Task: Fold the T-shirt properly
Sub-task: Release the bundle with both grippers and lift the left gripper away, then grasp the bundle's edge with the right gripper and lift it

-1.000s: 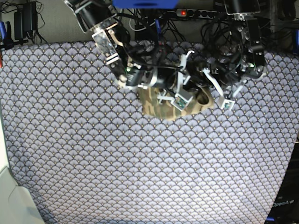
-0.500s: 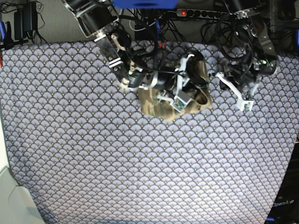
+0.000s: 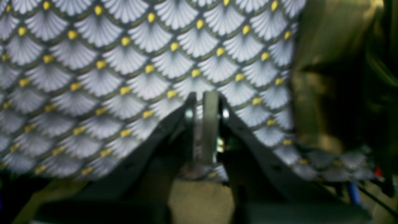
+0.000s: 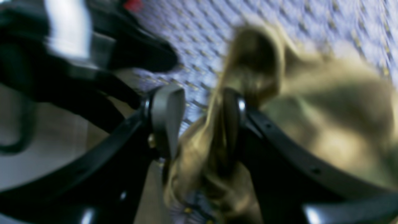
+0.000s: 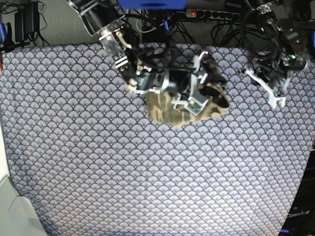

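The T-shirt [image 5: 184, 105] lies bunched at the desk's far middle on the patterned cloth [image 5: 98, 162]. The right pincer [image 4: 199, 121] stands parted around a fold of it – seemingly letting go – while the left pincer [image 3: 206, 107] hangs closed and empty, well off to the side. The fold looks unfinished, so next comes a fresh grip on an edge to spread the shirt flat.

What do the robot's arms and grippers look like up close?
Both arms are black and silver metal, draped with loose black cables. The left gripper and right gripper have slim curved black fingers dotted with small holes, tipped with grey pads. White struts run along them, and small green lights glow on the arms.
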Controlling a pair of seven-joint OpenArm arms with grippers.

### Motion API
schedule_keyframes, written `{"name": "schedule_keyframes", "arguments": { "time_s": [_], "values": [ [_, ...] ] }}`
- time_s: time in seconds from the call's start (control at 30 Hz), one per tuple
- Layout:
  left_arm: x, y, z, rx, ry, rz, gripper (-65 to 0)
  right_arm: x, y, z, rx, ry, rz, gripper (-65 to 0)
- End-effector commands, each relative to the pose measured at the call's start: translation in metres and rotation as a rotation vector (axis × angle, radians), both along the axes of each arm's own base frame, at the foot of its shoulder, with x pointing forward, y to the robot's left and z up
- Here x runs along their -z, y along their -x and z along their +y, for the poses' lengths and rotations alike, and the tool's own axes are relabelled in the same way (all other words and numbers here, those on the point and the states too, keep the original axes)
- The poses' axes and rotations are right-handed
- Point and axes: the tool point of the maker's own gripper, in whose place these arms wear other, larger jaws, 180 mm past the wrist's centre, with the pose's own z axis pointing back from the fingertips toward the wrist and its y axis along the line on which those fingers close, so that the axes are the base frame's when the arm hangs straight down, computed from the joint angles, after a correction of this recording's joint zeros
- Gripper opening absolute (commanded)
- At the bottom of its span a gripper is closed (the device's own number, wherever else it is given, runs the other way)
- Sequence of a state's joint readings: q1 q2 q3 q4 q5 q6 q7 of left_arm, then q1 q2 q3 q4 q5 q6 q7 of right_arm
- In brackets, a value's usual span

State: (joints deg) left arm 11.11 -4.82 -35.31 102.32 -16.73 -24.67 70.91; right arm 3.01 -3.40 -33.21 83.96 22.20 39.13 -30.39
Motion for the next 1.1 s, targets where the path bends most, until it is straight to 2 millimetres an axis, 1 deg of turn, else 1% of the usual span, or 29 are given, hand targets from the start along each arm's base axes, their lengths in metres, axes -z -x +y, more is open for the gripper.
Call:
{"name": "schedule_keyframes", "arguments": {
  "time_s": [0.0,0.07,0.13,0.2,0.23,0.27,0.3,0.33,0.4,0.47,0.53,0.57,0.6,0.63,0.7,0.77,0.8,0.87,0.93,1.03,1.07],
  "values": [
    [-0.007,-0.003,0.004,-0.002,-0.008,-0.030,-61.1,-0.035,-0.001,0.012,-0.018,-0.096,-0.059,-39.4],
    [-0.007,0.004,0.013,-0.031,-0.016,-0.024,-61.1,-0.054,0.004,0.016,-0.039,-0.125,-0.108,-39.4],
    [-0.007,0.009,0.021,-0.052,-0.024,-0.018,-61.1,-0.066,0.013,0.020,-0.062,-0.147,-0.136,-39.5],
    [-0.005,0.016,0.024,-0.061,-0.022,-0.007,-61.1,-0.078,0.013,0.018,-0.061,-0.161,-0.176,-39.6],
    [-0.003,0.020,0.023,-0.059,-0.021,0.002,-61.1,-0.080,0.011,0.013,-0.058,-0.154,-0.195,-39.7],
    [0.001,0.025,0.021,-0.052,-0.020,0.016,-61.1,-0.076,0.005,0.004,-0.043,-0.135,-0.203,-39.8],
    [0.004,0.029,0.017,-0.039,-0.016,0.033,-61.1,-0.075,-0.003,-0.005,-0.018,-0.123,-0.210,-40.8],
    [0.008,0.033,0.011,-0.019,-0.011,0.047,-61.1,-0.076,-0.017,-0.013,0.013,-0.111,-0.224,-42.3],
    [0.011,0.038,-0.006,0.032,-0.004,0.057,-61.2,-0.066,-0.043,-0.043,0.084,-0.054,-0.236,-47.3],
    [0.012,0.044,-0.020,0.079,-0.001,0.070,-61.3,-0.062,-0.060,-0.066,0.133,-0.019,-0.250,-53.0],
    [0.011,0.049,-0.033,0.121,0.001,0.076,-61.7,-0.062,-0.078,-0.092,0.189,0.017,-0.272,-60.2],
    [0.011,0.051,-0.039,0.138,0.004,0.079,-64.0,-0.061,-0.085,-0.104,0.211,0.036,-0.281,-63.4],
    [0.013,0.053,-0.045,0.158,0.008,0.086,-65.0,-0.062,-0.093,-0.115,0.236,0.051,-0.293,-65.0],
    [0.014,0.056,-0.048,0.169,0.010,0.094,-64.5,-0.061,-0.098,-0.126,0.258,0.068,-0.298,-65.0],
    [0.018,0.060,-0.054,0.185,0.018,0.109,-64.2,-0.058,-0.104,-0.141,0.286,0.100,-0.296,-65.0],
    [0.019,0.064,-0.058,0.195,0.026,0.118,-64.2,-0.054,-0.108,-0.153,0.312,0.118,-0.288,-65.0],
    [0.020,0.065,-0.061,0.204,0.030,0.119,-64.2,-0.049,-0.109,-0.156,0.321,0.124,-0.272,-65.0],
    [0.021,0.063,-0.069,0.222,0.040,0.119,-64.2,-0.034,-0.110,-0.159,0.328,0.134,-0.226,-65.0],
    [0.022,0.058,-0.083,0.222,0.073,0.103,-64.2,-0.015,-0.109,-0.160,0.329,0.149,-0.172,-65.0],
    [0.021,0.054,-0.092,0.212,0.099,0.089,-64.2,0.009,-0.103,-0.162,0.332,0.166,-0.099,-65.0],
    [0.019,0.050,-0.096,0.209,0.108,0.079,-64.2,0.014,-0.102,-0.163,0.333,0.169,-0.087,-65.0]
  ]
}}
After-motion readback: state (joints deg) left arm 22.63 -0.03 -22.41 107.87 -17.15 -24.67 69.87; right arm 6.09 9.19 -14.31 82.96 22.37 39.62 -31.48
